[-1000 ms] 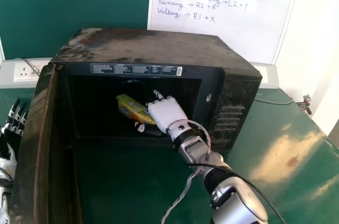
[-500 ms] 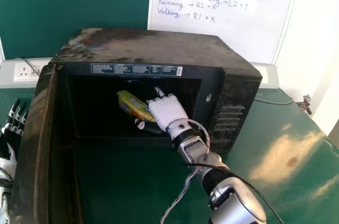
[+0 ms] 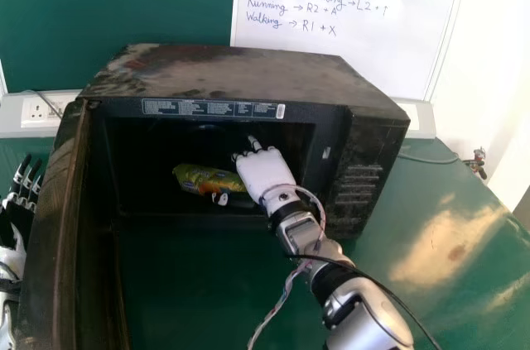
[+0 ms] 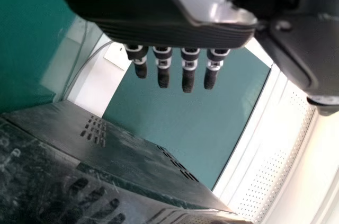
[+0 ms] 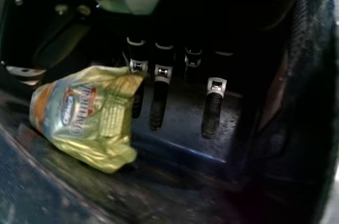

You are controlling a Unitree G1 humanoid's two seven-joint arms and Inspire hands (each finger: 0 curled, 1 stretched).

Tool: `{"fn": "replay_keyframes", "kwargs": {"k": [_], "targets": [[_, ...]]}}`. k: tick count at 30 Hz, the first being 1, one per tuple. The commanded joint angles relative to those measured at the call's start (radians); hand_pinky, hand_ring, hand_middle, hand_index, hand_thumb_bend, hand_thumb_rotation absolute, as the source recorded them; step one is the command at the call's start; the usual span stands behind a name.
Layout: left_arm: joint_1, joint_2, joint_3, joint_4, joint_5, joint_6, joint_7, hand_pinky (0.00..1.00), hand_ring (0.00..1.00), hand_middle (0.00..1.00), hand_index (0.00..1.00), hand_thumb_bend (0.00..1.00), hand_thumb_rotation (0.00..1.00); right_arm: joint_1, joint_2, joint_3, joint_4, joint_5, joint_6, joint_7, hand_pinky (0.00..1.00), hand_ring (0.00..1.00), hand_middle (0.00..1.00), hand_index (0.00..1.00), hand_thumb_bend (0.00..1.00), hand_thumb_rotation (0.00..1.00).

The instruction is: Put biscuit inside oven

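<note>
From the left, the open door (image 3: 54,234) stands out in front of the oven (image 3: 224,73) (its mouth faces the robot), and free room runs from the cavity's left wall to the biscuit packet (image 3: 197,179). That packet lies inside, on its side, toward the front; a smaller gap separates the right hand (image 3: 265,175) from the right edge of the opening, and the wrist is at the lower front lip. The left hand (image 3: 12,261) sits idle at the head view's left edge, outside the door, its fingers straight and free of any load. The right hand is inside the oven, its fingers loosely extended and clenched on nothing, the thumb low by the packet; in the right wrist view the wrapper overlaps the index finger (whether they touch, I cannot tell). Behind, left to right, come a green board (image 3: 116,2), a wall socket (image 3: 36,112) and a whiteboard (image 3: 348,27) with handwriting. The green table (image 3: 377,271) spreads in front and off to the right (glossy, with a bright reflection), and a cable (image 3: 426,159) runs along its back.
</note>
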Motion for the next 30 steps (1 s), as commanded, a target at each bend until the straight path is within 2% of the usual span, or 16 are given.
{"fn": "replay_keyframes", "kwargs": {"k": [1, 7, 17, 25, 30], "targets": [[0.048, -0.048, -0.007, 0.045, -0.003, 0.002, 0.006, 0.08, 0.44, 0.63, 0.83, 0.15, 0.00, -0.028, 0.009, 0.008, -0.005, 0.000, 0.009, 0.015, 0.44, 0.60, 0.70, 0.73, 0.99, 0.75], [0.046, -0.045, -0.007, 0.052, -0.002, 0.001, 0.002, 0.20, 0.48, 0.65, 0.83, 0.17, 0.00, -0.027, 0.006, 0.011, -0.017, 0.005, 0.017, 0.033, 0.49, 0.67, 0.77, 0.78, 1.00, 0.83], [0.043, -0.047, -0.006, 0.053, -0.007, -0.001, -0.005, 0.09, 0.45, 0.64, 0.83, 0.14, 0.00, -0.007, -0.008, 0.013, -0.052, 0.005, 0.030, 0.044, 0.52, 0.71, 0.82, 0.85, 1.00, 0.91], [0.041, -0.045, -0.003, 0.059, -0.007, -0.001, -0.004, 0.10, 0.44, 0.64, 0.83, 0.14, 0.00, 0.043, -0.051, -0.012, -0.123, 0.033, -0.005, 0.031, 0.51, 0.70, 0.85, 0.88, 1.00, 0.92], [0.041, -0.042, -0.002, 0.061, -0.008, 0.002, -0.007, 0.09, 0.44, 0.64, 0.83, 0.13, 0.00, 0.103, -0.100, -0.036, -0.213, 0.055, -0.033, 0.026, 0.53, 0.75, 0.85, 0.89, 1.00, 0.95]]}}
